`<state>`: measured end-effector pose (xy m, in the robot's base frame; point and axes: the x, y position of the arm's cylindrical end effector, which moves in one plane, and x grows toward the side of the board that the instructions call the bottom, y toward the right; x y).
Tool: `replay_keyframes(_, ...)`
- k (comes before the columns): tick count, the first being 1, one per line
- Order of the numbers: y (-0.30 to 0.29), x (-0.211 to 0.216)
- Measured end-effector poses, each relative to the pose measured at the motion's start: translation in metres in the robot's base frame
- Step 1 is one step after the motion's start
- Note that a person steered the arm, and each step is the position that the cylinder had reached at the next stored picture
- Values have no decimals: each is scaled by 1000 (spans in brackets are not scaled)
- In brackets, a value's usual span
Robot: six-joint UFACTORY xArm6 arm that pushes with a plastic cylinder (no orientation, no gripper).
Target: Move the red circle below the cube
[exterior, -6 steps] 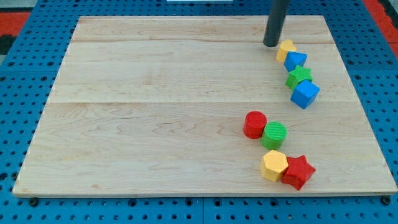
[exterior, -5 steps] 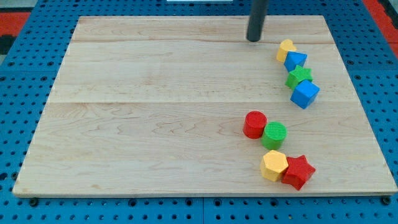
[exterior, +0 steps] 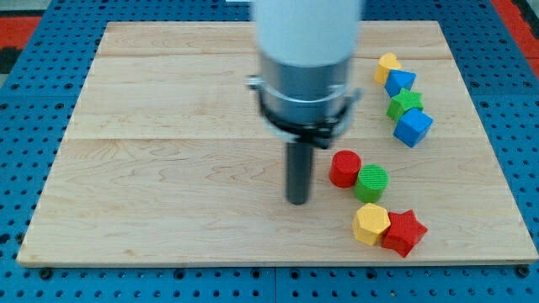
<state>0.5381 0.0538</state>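
The red circle lies right of the board's middle, touching a green circle at its lower right. The blue cube sits near the view's right edge, above and to the right of the red circle. My tip rests on the board just left of the red circle and slightly lower, with a small gap between them. The arm's pale body fills the view's top centre.
A yellow block, a blue block and a green star run in a line above the cube. A yellow hexagon and a red star sit below the green circle. The wooden board lies on blue pegboard.
My tip has moved from the view's top, near the yellow block, down and left to beside the red circle. The arm's body has come into view. No block has moved.
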Motion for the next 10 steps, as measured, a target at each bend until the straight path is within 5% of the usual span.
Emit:
replay_keyframes(3,27,-37)
replay_keyframes(5,-14,-69)
replay_keyframes(7,55,-70)
replay_keyframes(10,84,-67)
